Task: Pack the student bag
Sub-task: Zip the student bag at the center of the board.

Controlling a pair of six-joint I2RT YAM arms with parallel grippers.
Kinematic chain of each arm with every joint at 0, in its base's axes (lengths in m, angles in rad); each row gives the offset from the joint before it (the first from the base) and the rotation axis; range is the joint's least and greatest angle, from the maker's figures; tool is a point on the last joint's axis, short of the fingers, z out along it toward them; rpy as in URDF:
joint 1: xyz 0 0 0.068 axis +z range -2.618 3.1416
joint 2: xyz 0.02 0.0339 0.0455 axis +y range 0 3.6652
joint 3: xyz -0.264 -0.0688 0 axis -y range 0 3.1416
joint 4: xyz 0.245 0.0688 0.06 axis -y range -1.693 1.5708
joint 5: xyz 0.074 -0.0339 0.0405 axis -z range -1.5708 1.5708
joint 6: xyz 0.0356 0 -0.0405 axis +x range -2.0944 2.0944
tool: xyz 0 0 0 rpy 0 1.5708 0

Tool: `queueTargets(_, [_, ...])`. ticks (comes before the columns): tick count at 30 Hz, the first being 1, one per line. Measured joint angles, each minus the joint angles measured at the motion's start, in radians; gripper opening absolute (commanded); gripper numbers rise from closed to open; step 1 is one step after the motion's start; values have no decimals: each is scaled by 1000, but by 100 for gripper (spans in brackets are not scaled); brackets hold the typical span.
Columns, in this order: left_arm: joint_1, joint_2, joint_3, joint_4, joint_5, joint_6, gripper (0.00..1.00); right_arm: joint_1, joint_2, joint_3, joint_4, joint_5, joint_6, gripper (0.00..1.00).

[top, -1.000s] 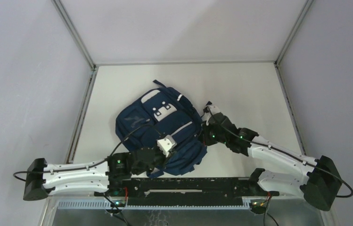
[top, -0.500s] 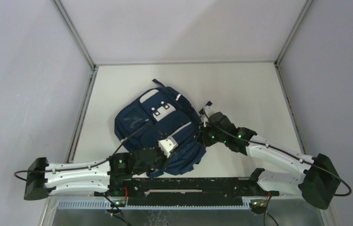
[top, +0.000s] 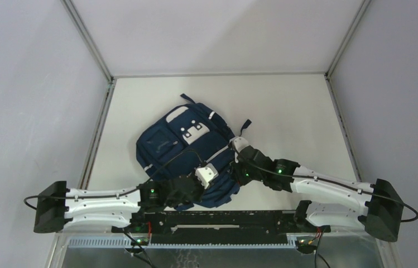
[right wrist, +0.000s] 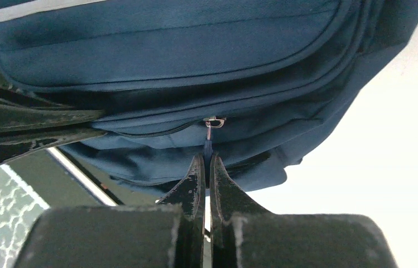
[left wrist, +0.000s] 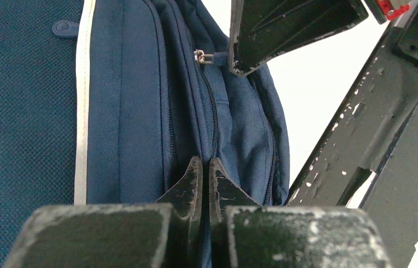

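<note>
The student bag (top: 176,146), a navy backpack with white patches, lies in the middle of the table. My left gripper (top: 221,168) is at the bag's near right side and is shut on the fabric beside the zip line (left wrist: 206,162). My right gripper (top: 230,161) reaches in from the right. It is shut on the blue tab (right wrist: 207,159) hanging from the metal zipper pull (right wrist: 214,121). That pull (left wrist: 201,56) also shows in the left wrist view, with one finger (left wrist: 284,33) of the right gripper beside it. The inside of the bag is hidden.
A black rail (top: 223,219) runs along the near table edge, close under the bag and both wrists, and it shows as a dark bar (left wrist: 385,139) in the left wrist view. Grey walls and metal frame posts (top: 86,39) enclose the table.
The right gripper has moved left and towards the near edge along the bag's side, keeping the zipper tab. The left arm has reached further right. The bag shifted slightly.
</note>
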Motion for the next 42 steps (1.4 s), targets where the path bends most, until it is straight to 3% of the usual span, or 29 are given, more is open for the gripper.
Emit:
queueTargets(8, [0, 4, 0, 33, 3, 2, 0, -7, -24, 2, -14, -14, 16, 0])
queueTargets(18, [0, -158, -65, 42, 0, -32, 0, -384, 8, 21, -19, -117, 2, 0])
queueTargets(23, [0, -186, -93, 59, -1, -61, 0, -440, 103, 38, 42, -187, 2, 0])
queueTargets(24, [0, -185, -93, 56, -1, -69, 6, -440, 120, 39, 50, -194, -1, 0])
queueTargets(25, [0, -184, -92, 50, -3, -79, 18, -441, 137, 39, 62, -201, -5, 0])
queueTargets(27, [0, -174, -88, 36, -19, -100, 69, -441, 156, 39, 73, -212, -13, 0])
queueTargets(28, [0, -167, -81, 18, -23, -108, 84, -441, 159, 39, 77, -208, -18, 0])
queueTargets(29, [0, -158, -70, 3, -19, -118, 88, -441, 161, 39, 80, -203, -20, 0])
queueTargets(31, [-2, -136, -26, -14, 14, -126, 85, -443, 163, 39, 87, -195, -23, 0])
queueTargets(34, [23, -81, 64, -30, 37, -121, 71, -443, 164, 39, 90, -188, -23, 0])
queueTargets(38, [38, 70, 231, -41, 50, -122, 69, -443, 164, 39, 92, -192, -23, 0])
queueTargets(42, [38, 234, 355, -35, 14, -138, 59, -443, 163, 39, 92, -193, -23, 0])
